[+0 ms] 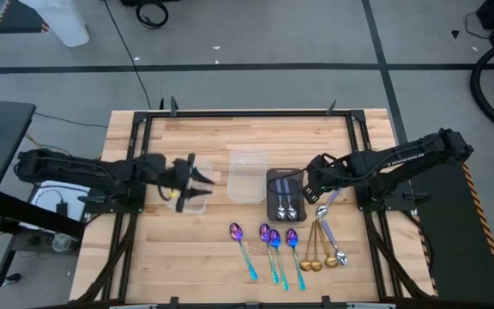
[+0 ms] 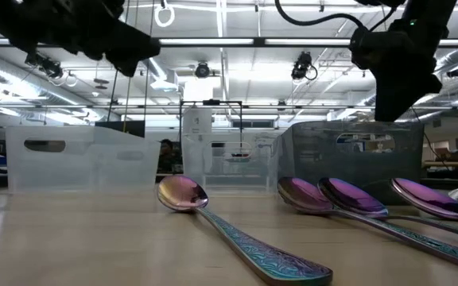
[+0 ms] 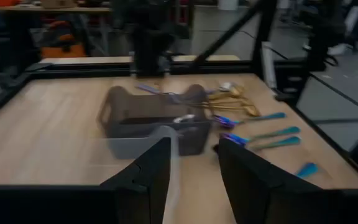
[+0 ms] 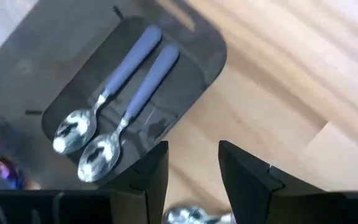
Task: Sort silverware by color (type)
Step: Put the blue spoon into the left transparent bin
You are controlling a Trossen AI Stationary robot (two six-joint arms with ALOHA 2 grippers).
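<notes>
Several purple spoons with teal handles (image 1: 268,245) lie near the table's front edge; their bowls (image 2: 183,193) show close in the low view. To their right lie gold spoons (image 1: 313,251) and a silver spoon (image 1: 336,245). Two silver spoons (image 4: 114,99) rest in the dark grey tray (image 1: 273,206). My left gripper (image 1: 207,178) hovers open over a clear tub (image 1: 192,202), whose rim (image 3: 170,146) shows between its fingers (image 3: 194,163). My right gripper (image 1: 316,190) stands open and points down just right of the tray (image 4: 193,165).
A second clear tub (image 1: 248,176) stands between the left tub and the tray. A black frame (image 1: 247,112) runs around the wooden table. Bare wood lies at the far side and at the near left (image 1: 178,257).
</notes>
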